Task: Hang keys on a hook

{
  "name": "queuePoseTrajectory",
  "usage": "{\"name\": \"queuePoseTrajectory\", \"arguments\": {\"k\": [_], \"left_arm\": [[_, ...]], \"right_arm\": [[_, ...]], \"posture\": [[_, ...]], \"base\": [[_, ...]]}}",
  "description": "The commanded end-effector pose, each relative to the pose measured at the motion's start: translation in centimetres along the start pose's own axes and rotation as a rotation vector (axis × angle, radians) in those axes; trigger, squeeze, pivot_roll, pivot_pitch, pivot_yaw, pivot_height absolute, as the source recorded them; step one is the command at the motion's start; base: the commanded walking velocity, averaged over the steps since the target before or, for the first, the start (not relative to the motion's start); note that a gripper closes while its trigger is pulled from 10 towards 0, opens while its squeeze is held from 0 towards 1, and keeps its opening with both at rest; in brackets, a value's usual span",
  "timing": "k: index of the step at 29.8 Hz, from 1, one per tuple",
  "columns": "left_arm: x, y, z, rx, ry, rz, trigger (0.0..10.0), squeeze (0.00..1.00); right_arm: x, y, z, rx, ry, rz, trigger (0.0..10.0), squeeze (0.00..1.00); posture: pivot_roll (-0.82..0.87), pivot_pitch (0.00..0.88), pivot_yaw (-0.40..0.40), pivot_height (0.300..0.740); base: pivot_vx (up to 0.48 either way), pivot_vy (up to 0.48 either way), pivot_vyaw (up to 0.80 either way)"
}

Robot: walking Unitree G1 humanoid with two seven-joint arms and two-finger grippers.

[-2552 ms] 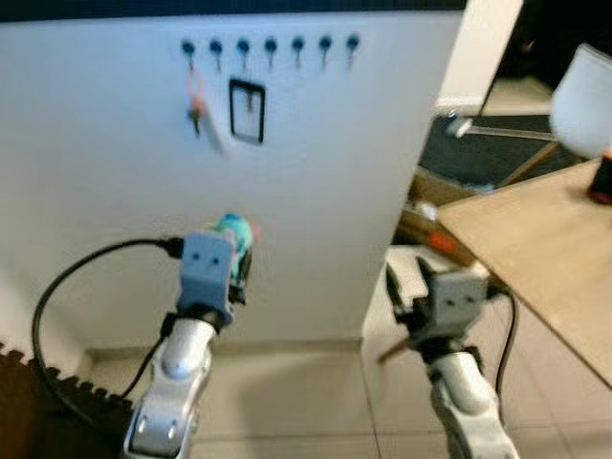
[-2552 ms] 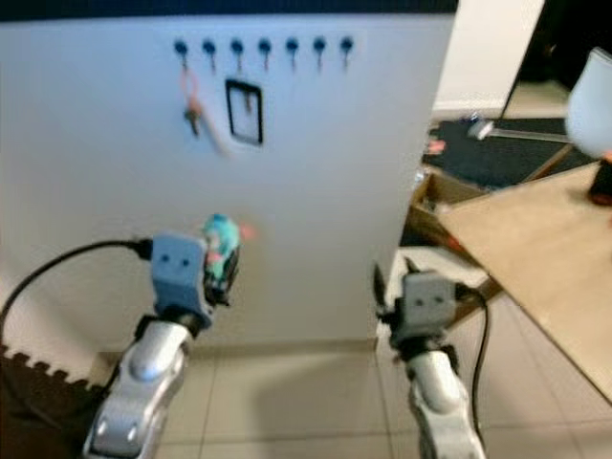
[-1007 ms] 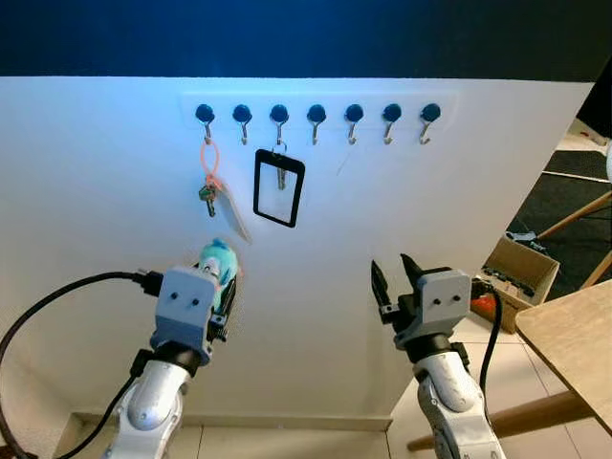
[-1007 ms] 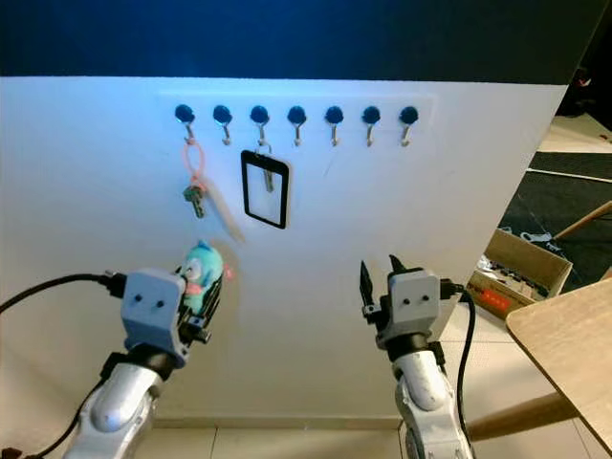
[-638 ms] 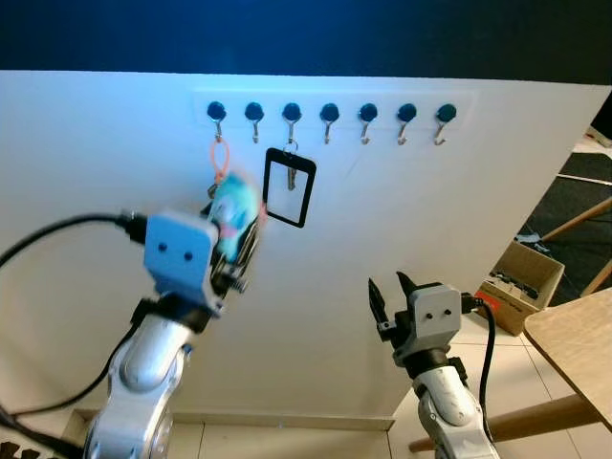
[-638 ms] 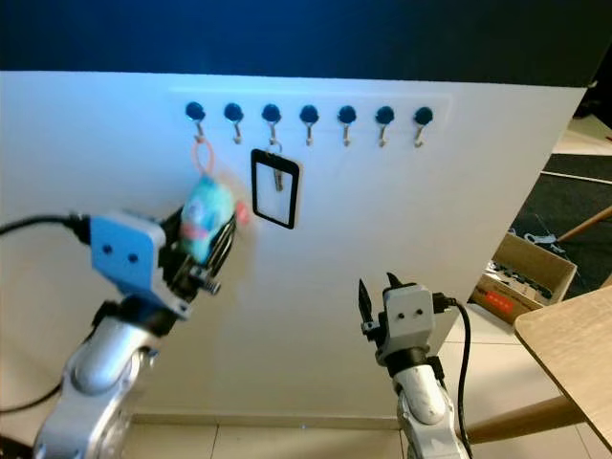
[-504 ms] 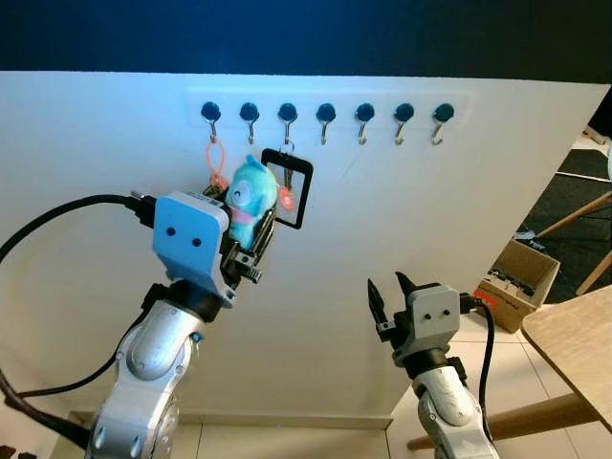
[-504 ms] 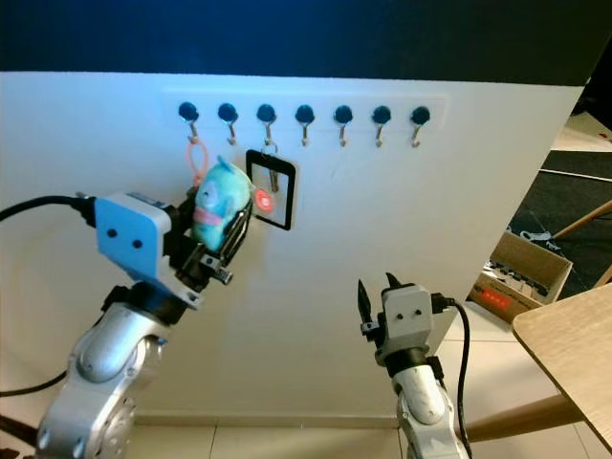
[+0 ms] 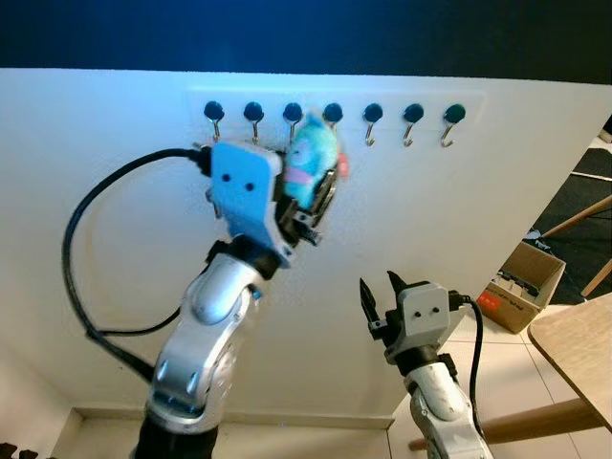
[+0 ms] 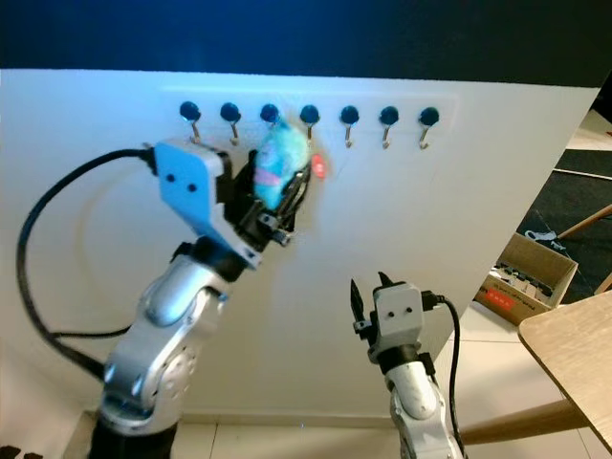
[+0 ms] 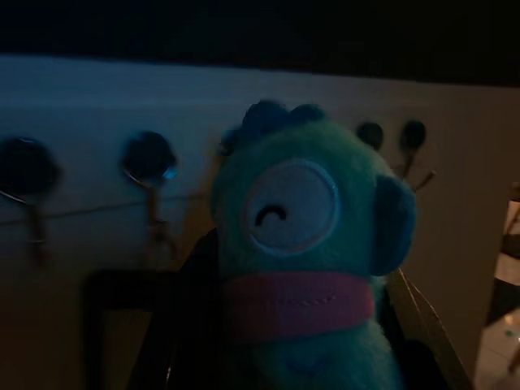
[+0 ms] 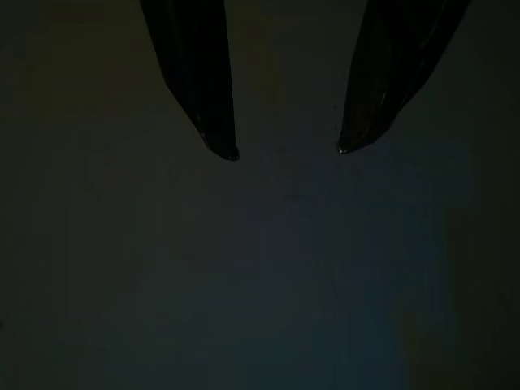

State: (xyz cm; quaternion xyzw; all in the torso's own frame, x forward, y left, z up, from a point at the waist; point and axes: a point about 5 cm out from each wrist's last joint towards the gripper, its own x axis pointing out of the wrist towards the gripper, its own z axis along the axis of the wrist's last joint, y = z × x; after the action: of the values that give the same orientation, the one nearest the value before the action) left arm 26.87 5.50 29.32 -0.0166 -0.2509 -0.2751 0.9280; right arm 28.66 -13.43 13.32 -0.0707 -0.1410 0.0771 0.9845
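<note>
A white wall panel [image 9: 115,287] stands under a dark blue band [image 9: 287,33]. Pale floor tiles [image 9: 316,435] meet it; right, a light wooden desk [image 9: 579,349] and open cardboard box [image 9: 521,287].

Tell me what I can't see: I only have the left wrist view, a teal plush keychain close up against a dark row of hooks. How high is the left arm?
Observer: The left gripper is raised to the hook row, holding the teal plush keychain between the third and fourth hooks.
Operator: Which hooks are free?
Observer: The three rightmost hooks are bare, ending in the last hook; the arm blocks what hangs below the left ones.
Operator: And the right gripper?
Observer: The right gripper sits low, below the hooks, fingers open and holding nothing.
Operator: Anything nearby?
Observer: A cardboard box and a wooden table corner lie to the right.
</note>
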Motion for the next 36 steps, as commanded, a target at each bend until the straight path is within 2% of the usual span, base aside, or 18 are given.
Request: {"name": "queuePoseTrajectory", "arguments": {"k": [1, 14, 23, 36], "left_arm": [[0.5, -0.7, 0.4, -0.020, -0.033, -0.025, 10.0, 0.00], [2.9, -1.6, 2.4, -0.139, -0.121, -0.061, 10.0, 0.00], [3.9, -2.5, 3.2, -0.201, -0.156, -0.106, 10.0, 0.00], [3.6, -3.8, 4.0, -0.265, -0.168, -0.207, 10.0, 0.00]], "right_arm": [[-0.2, 0.2, -0.5, 0.001, 0.016, 0.004, 10.0, 0.00], [-0.2, 0.5, -0.7, 0.008, 0.015, -0.002, 10.0, 0.00], [-0.2, 0.5, -0.7, 0.010, 0.014, -0.004, 10.0, 0.00], [-0.2, 0.7, -0.8, 0.012, 0.015, -0.005, 10.0, 0.00]], "posture": [[0.11, 0.138, 0.001, 0.740], [0.12, 0.145, 0.011, 0.740], [0.12, 0.147, 0.013, 0.740], [0.12, 0.150, 0.014, 0.740]], "base": [[0.000, 0.000, 0.00], [0.000, 0.000, 0.00], [0.000, 0.000, 0.00], [0.000, 0.000, 0.00]]}}
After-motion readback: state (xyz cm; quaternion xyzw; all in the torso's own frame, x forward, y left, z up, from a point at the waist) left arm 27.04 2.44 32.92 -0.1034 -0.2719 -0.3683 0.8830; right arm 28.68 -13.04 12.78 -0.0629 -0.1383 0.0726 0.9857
